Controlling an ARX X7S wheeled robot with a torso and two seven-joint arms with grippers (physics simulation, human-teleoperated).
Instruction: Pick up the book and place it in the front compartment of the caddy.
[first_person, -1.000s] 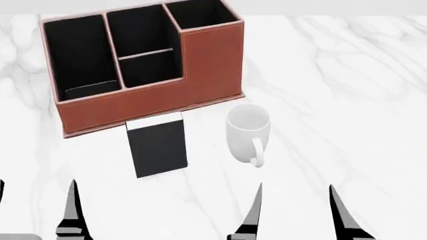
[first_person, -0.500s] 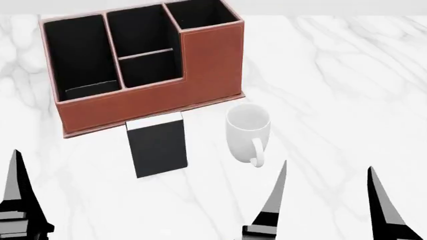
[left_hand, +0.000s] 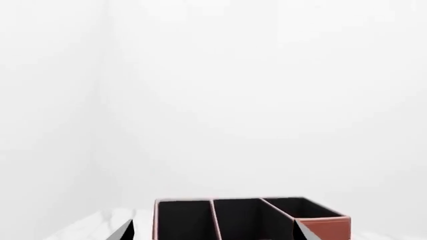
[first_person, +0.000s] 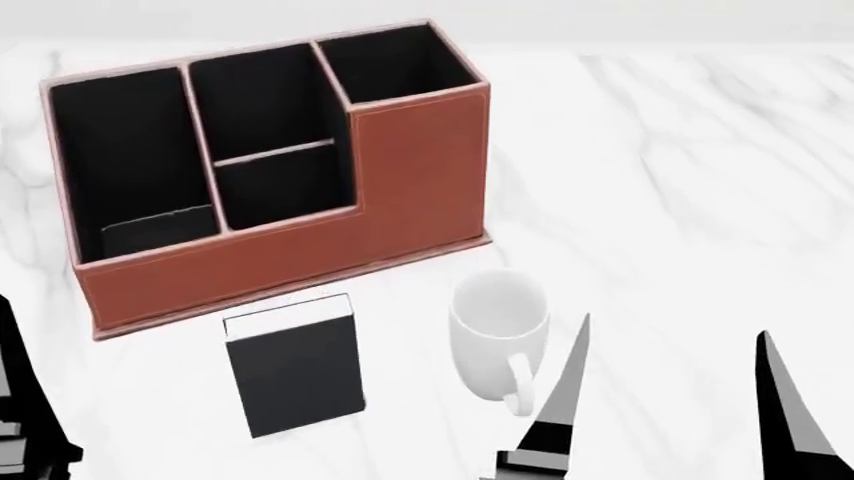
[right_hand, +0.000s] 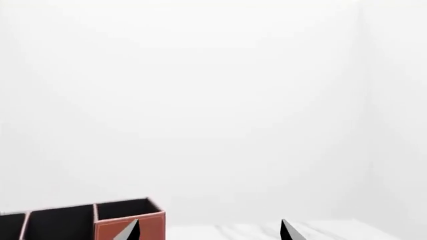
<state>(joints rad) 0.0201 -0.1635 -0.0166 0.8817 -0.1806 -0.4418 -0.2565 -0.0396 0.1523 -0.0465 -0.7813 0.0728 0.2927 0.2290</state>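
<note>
The black book (first_person: 294, 368) stands upright on the white marble table, its white page edge on top. The reddish-brown caddy (first_person: 400, 170) stands just behind it, all its cells black inside; it also shows in the left wrist view (left_hand: 320, 226) and the right wrist view (right_hand: 110, 227). My left gripper (left_hand: 213, 234) is open and empty; only one of its fingers (first_person: 24, 400) shows in the head view, left of the book. My right gripper (first_person: 674, 395) is open and empty, right of the mug, nearer me than the book.
A white mug (first_person: 498, 330) stands upright right of the book, its handle toward me, close to my right gripper's left finger (first_person: 561, 400). Bare marble table (first_person: 694, 180) lies to the right of the caddy.
The head view has shifted, so caddy, book and mug show lower and larger. Both grippers have come further up into view and stay open. The book has not moved on the table.
</note>
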